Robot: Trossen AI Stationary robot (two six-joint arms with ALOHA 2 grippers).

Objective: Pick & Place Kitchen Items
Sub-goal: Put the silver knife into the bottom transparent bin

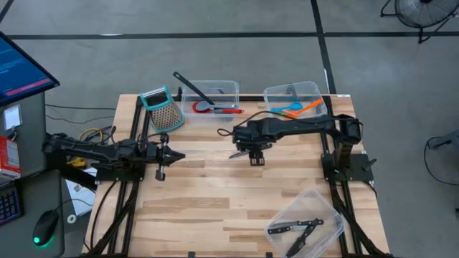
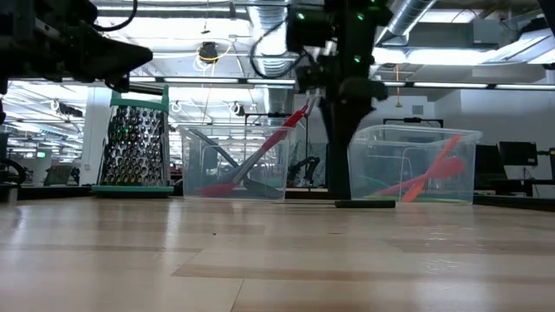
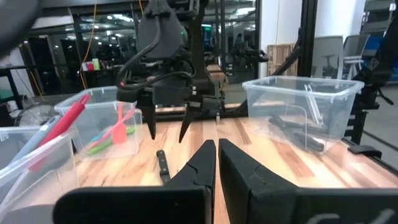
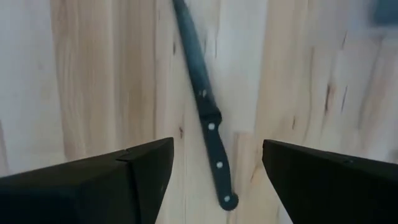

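One black-handled steel knife (image 4: 208,112) lies under my open right gripper (image 4: 214,171), blade seemingly toward eight o'clock.

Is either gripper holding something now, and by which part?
Nothing is held. The right gripper is open above the knife lying on the table; the left gripper is shut and empty.

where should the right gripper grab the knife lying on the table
By the black riveted handle, from straight above. The knife lies flat on the wood, so only a top-down pinch across its narrow width seems workable. The right gripper already hangs open over it, fingers on either side of the handle.
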